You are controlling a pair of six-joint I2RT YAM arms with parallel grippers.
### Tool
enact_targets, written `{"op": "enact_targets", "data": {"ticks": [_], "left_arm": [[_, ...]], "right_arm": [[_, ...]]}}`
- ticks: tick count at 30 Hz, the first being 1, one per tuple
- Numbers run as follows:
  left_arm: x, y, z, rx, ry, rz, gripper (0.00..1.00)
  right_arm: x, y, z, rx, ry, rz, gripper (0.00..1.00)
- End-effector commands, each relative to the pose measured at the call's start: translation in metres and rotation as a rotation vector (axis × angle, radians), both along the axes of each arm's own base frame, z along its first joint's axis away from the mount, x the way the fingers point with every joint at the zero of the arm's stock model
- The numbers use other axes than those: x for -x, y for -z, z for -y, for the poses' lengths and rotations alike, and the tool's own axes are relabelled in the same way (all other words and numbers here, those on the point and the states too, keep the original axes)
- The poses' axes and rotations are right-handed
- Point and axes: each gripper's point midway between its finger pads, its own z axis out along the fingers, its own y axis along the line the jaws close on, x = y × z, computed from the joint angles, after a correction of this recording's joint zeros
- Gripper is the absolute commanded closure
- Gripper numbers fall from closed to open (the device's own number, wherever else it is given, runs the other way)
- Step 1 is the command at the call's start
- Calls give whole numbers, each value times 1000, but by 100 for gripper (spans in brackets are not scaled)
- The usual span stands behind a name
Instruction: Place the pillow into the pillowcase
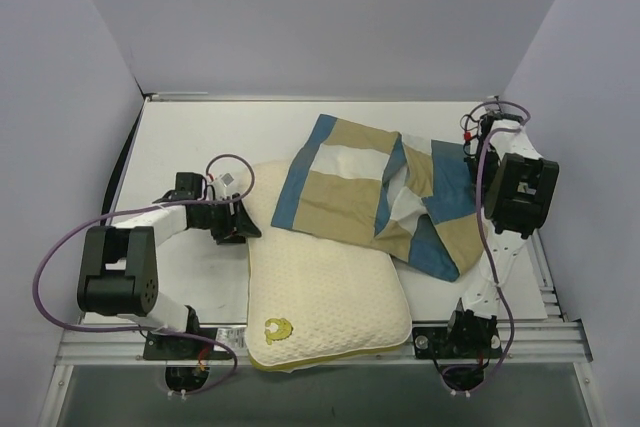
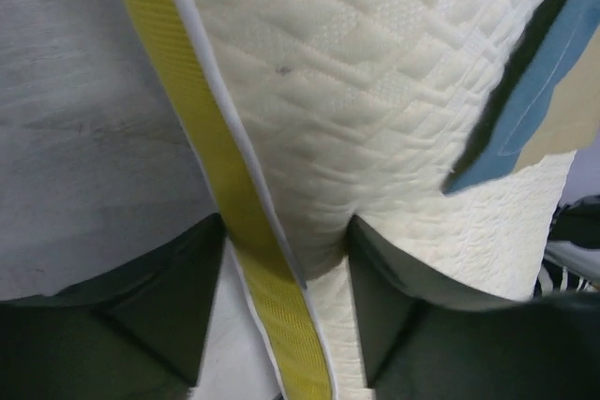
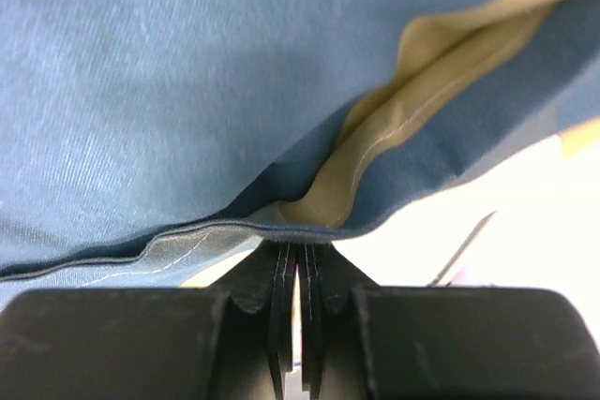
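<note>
The cream-white pillow point(image 1: 330, 297) lies at the table's front centre, its yellow emblem point(image 1: 279, 328) near the front left corner. The blue, tan and white checked pillowcase point(image 1: 350, 197) lies crumpled behind it, overlapping its far edge. My left gripper point(image 1: 245, 222) is at the pillow's left edge. In the left wrist view its jaws straddle the yellow piping point(image 2: 234, 203), open, the right finger point(image 2: 375, 278) pressing the pillow point(image 2: 375, 91). My right gripper point(image 1: 468, 155) is at the pillowcase's right end. Its fingertips point(image 3: 281, 264) are shut together on the blue hem point(image 3: 187, 91).
Grey walls close in the white table point(image 1: 190, 147) on the left, back and right. A metal rail point(image 1: 560, 337) runs along the front edge by the arm bases. Purple cables point(image 1: 45, 267) loop off both arms.
</note>
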Motion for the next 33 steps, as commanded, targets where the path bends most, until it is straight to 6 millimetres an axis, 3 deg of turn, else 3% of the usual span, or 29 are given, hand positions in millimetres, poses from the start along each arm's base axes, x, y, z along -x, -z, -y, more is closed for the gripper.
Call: {"op": "enact_targets", "data": {"ticks": [1,2,3,5,6,7,9,10,11,12,13,14,16,17,18,19,20,22,23,24,25,27,28,30,31,33], "left_arm": [[-28,-7,6,37,10,68,43],[-36,-8,1,20,0,79,52],[-47,-11,-7,-9,-21,95,74],[-87,-30,-44,-76,-94,188,97],[-94,-30,-62,-150,-123,187,100],[-123,-49,-82,-222,-105,280,100],[-138,-57,-101,-318,-81,300,100],[-151,-54,-118,-413,-46,329,100],[-172,-73,-125,-464,-37,392,100],[-184,-79,-133,-508,-27,423,100],[-196,-69,-147,-600,-4,423,100],[-218,-89,-154,-651,-15,479,92],[-240,-86,-167,-728,-16,484,72],[-257,-113,-174,-767,-48,525,50],[-262,-119,-174,-769,-48,526,43],[-268,-123,-172,-770,-32,533,21],[-270,-132,-168,-765,-21,544,3],[-266,-155,-151,-758,23,575,3],[-259,-156,-141,-748,48,564,3],[-252,-153,-120,-715,95,562,3],[-244,-157,-113,-700,113,564,3],[-221,-151,-63,-644,237,566,2],[-204,-131,-50,-627,307,530,3],[-184,-114,-29,-598,392,501,3],[-165,-94,-13,-579,472,468,3],[-146,-74,-8,-576,535,410,2]], "right_arm": [[-2,-13,10,61,-45,-31,100],[-4,-11,14,72,-56,-37,100],[-11,-15,18,88,-60,-19,100],[-17,-15,28,122,-67,-19,100],[-22,-17,32,139,-82,-16,100],[-34,-25,40,179,-92,13,100],[-48,-26,50,224,-122,22,100],[-64,-33,53,257,-131,65,100],[-72,-35,60,299,-137,73,100],[-81,-39,62,322,-154,91,100],[-90,-39,64,348,-159,110,100],[-104,-52,65,387,-165,152,100],[-116,-63,63,418,-176,192,98],[-122,-69,55,419,-189,212,91],[-122,-73,50,414,-197,221,81],[-123,-76,43,404,-207,232,53],[-122,-93,35,394,-213,269,40],[-112,-91,11,320,-242,275,22],[-107,-109,3,300,-233,321,20],[-99,-102,-12,241,-249,314,18],[-92,-114,-21,213,-251,339,15],[-77,-107,-46,122,-262,332,14],[-69,-115,-54,94,-257,342,14],[-56,-110,-71,12,-228,322,14],[-42,-103,-82,-41,-225,278,15],[-27,-93,-93,-100,-196,223,18]]}}
